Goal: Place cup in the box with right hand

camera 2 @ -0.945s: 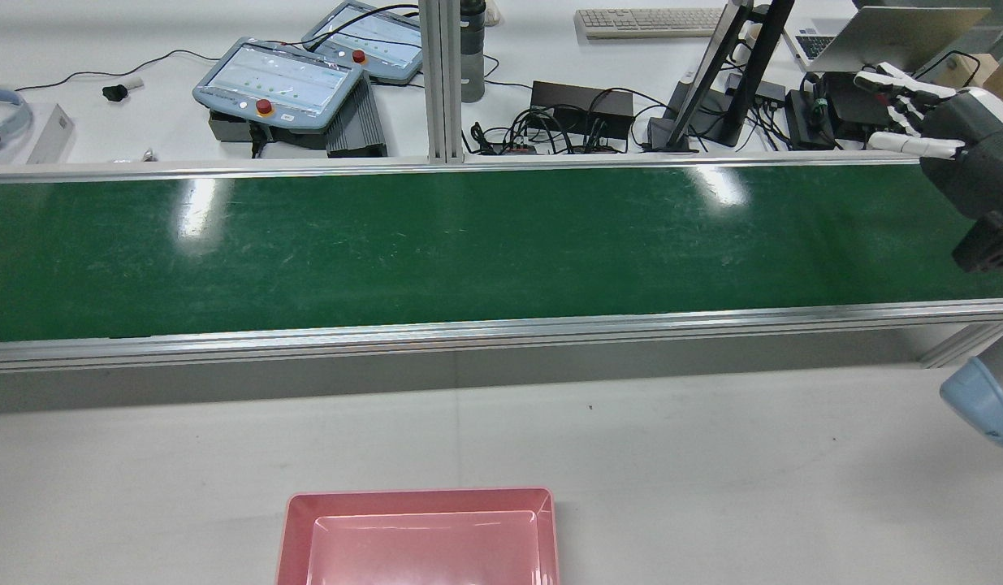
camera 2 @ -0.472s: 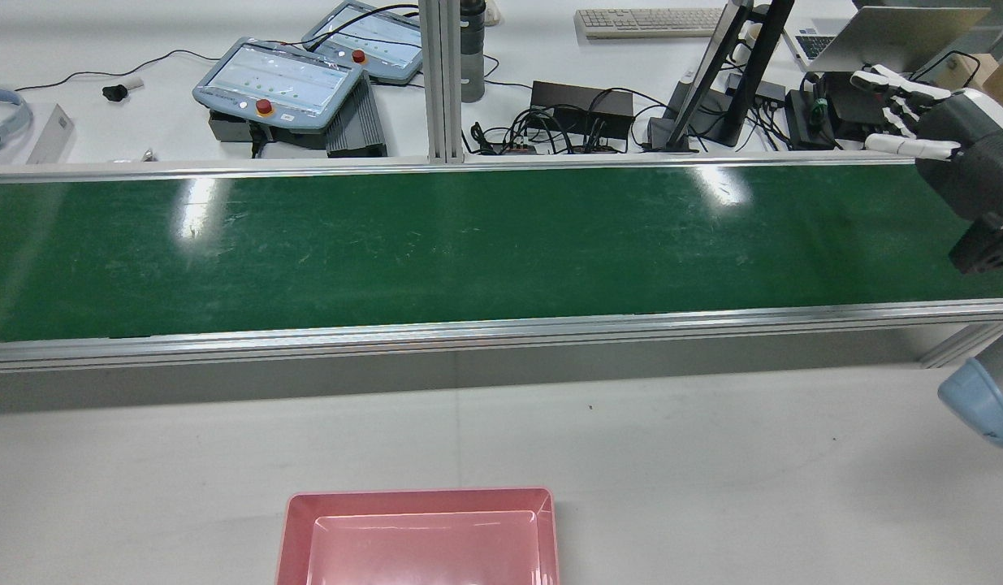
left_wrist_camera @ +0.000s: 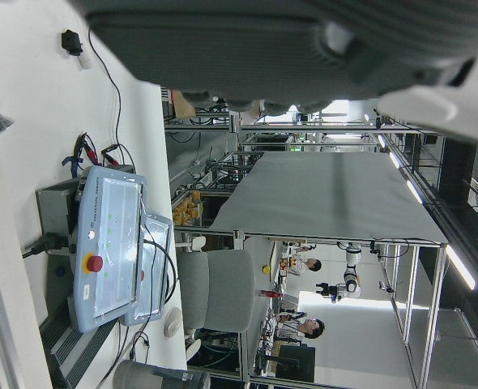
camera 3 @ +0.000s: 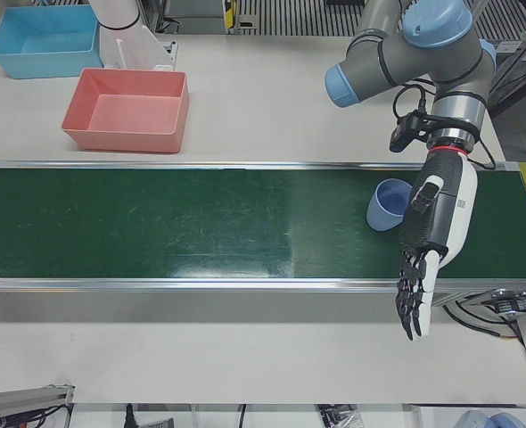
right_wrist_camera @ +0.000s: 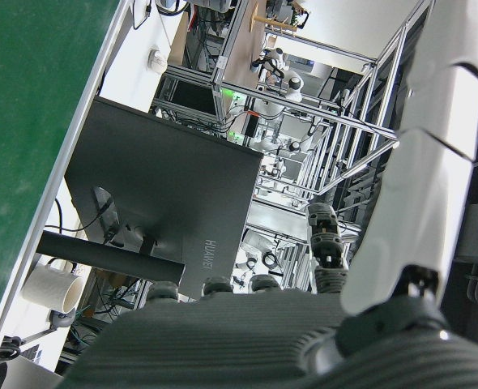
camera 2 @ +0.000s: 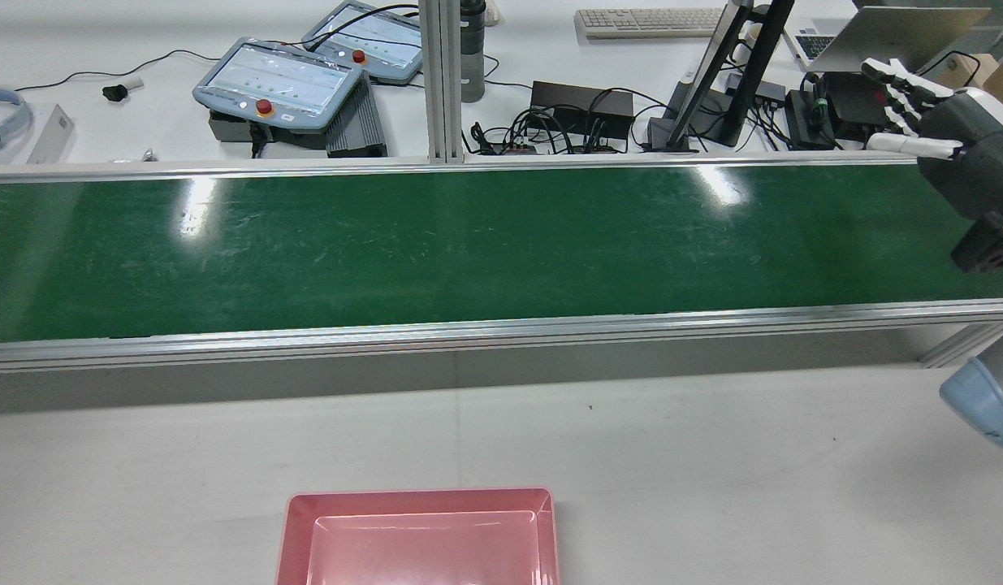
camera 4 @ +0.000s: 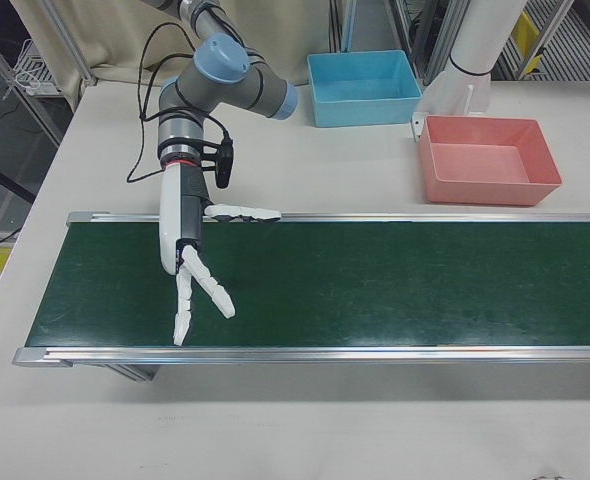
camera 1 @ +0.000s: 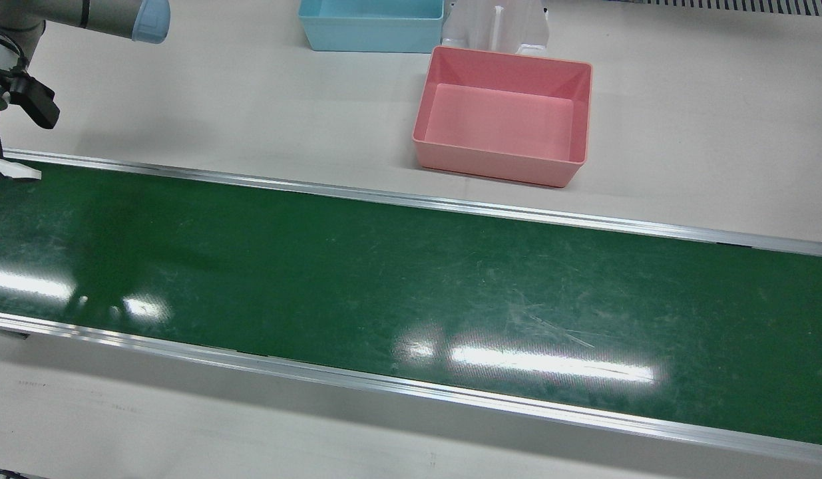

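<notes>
The right hand hangs open over the belt, fingers spread, likely waiting; the cup sits beside the open left hand.

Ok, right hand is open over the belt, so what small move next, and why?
Probably slide the right hand along the belt toward the robot's left end, with its fingers apart. The cup sits on the belt there, beside the left hand, and does not show in the right-front view, so nothing is within grasp yet.
</notes>
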Controlling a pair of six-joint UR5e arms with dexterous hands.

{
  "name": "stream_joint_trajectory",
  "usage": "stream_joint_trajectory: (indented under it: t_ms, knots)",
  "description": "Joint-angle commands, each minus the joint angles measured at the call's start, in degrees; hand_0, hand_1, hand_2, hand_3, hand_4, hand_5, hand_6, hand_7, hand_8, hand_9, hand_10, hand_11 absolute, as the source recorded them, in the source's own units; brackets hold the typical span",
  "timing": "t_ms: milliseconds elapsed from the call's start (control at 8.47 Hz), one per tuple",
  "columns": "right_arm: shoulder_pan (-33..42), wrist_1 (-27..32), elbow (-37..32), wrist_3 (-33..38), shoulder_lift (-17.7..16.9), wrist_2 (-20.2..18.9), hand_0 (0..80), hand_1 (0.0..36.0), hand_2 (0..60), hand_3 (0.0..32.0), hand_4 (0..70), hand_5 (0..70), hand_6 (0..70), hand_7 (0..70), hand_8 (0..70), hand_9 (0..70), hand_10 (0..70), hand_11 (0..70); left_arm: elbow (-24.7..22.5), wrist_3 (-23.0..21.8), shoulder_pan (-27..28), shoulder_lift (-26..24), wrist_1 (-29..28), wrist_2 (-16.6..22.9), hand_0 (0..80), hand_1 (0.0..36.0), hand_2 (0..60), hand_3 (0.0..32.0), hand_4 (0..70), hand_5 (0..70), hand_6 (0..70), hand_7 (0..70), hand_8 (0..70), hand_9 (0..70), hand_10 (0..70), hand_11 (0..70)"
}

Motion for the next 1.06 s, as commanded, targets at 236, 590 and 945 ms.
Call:
stream_joint_trajectory:
  t_ms: [236,590,945]
  knots:
    - [-0.2,0.1,-0.2,-0.1,0.0,-0.1,50.0,20.2,4.4,0.0,0.0,5.0,0.0,0.0,0.0,0.0,0.0,0.0,-0.1,-0.1,0.0,0.0,-0.1,0.0,0.0,0.0,0.0,0.0,0.0,0.0,0.0,0.0,0.0,0.0,0.0,0.0]
    - [-0.4,0.1,-0.3,-0.1,0.0,-0.1,50.0,20.2,4.7,0.0,0.0,4.9,0.0,0.0,0.0,0.0,0.0,0.0,-0.1,0.0,0.0,0.0,0.0,0.0,0.0,0.0,0.0,0.0,0.0,0.0,0.0,0.0,0.0,0.0,0.0,0.0]
    - [-0.3,0.0,-0.3,-0.1,0.0,-0.1,49.8,20.2,5.3,0.0,0.0,4.9,0.2,0.0,0.0,0.0,0.0,0.0,-0.1,0.0,0.0,0.0,0.0,0.0,0.0,0.0,0.0,0.0,0.0,0.0,0.0,0.0,0.0,0.0,0.0,0.0]
